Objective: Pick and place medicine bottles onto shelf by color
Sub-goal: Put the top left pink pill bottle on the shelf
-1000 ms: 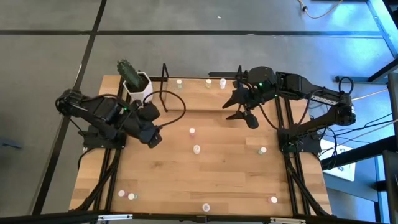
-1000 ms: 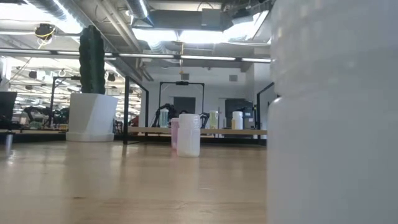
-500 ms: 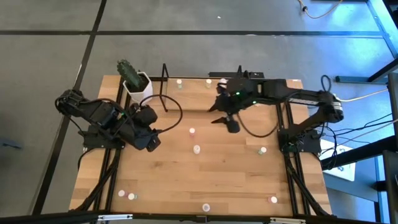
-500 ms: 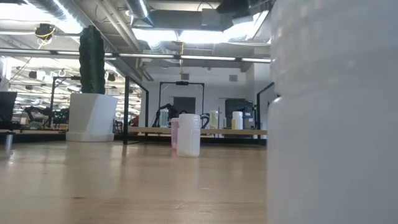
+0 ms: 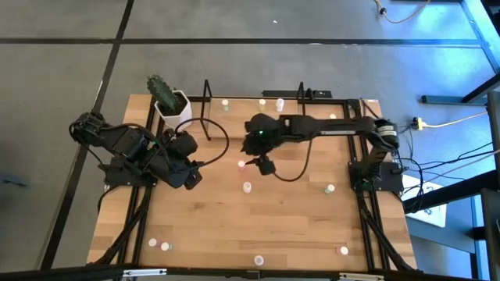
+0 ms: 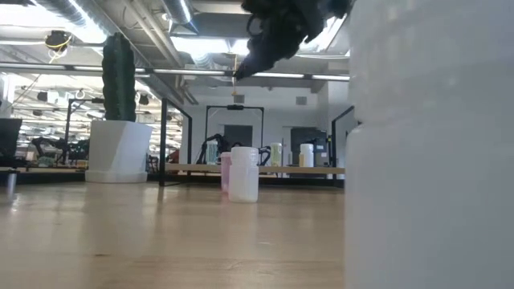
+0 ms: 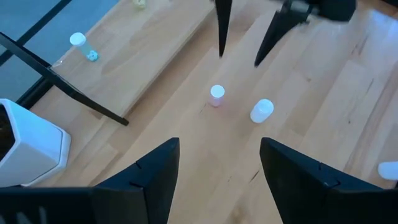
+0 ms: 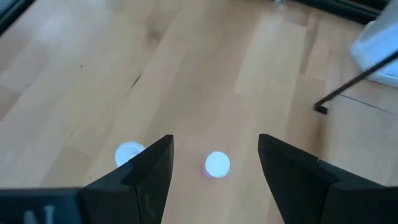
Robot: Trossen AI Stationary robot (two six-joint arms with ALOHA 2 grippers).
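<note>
A pink-topped medicine bottle (image 5: 241, 164) stands upright on the table's middle, with a white-topped one (image 5: 247, 187) just nearer. My right gripper (image 5: 255, 161) hangs open above the pink-topped bottle without touching it. In the right wrist view the bottle (image 8: 217, 164) shows between the two fingers, and the white-topped one (image 8: 129, 153) beside them. My left gripper (image 5: 195, 170) waits open and empty at the table's left. The left wrist view shows both bottles (image 7: 216, 93) (image 7: 262, 110). The wire shelf (image 5: 208, 109) stands at the far edge with three bottles on its wooden floor.
A white hexagonal cactus pot (image 5: 173, 108) stands at the shelf's left end. More bottles stand at the right (image 5: 329, 188) and along the near edge (image 5: 159, 244) (image 5: 258, 260) (image 5: 342, 250). One bottle (image 6: 434, 144) stands close before the low camera.
My right gripper has travelled from the table's far right toward its left and a little nearer, staying open, and now hangs over the pink-topped bottle. It has come into the low view from above. The bottles have not moved.
</note>
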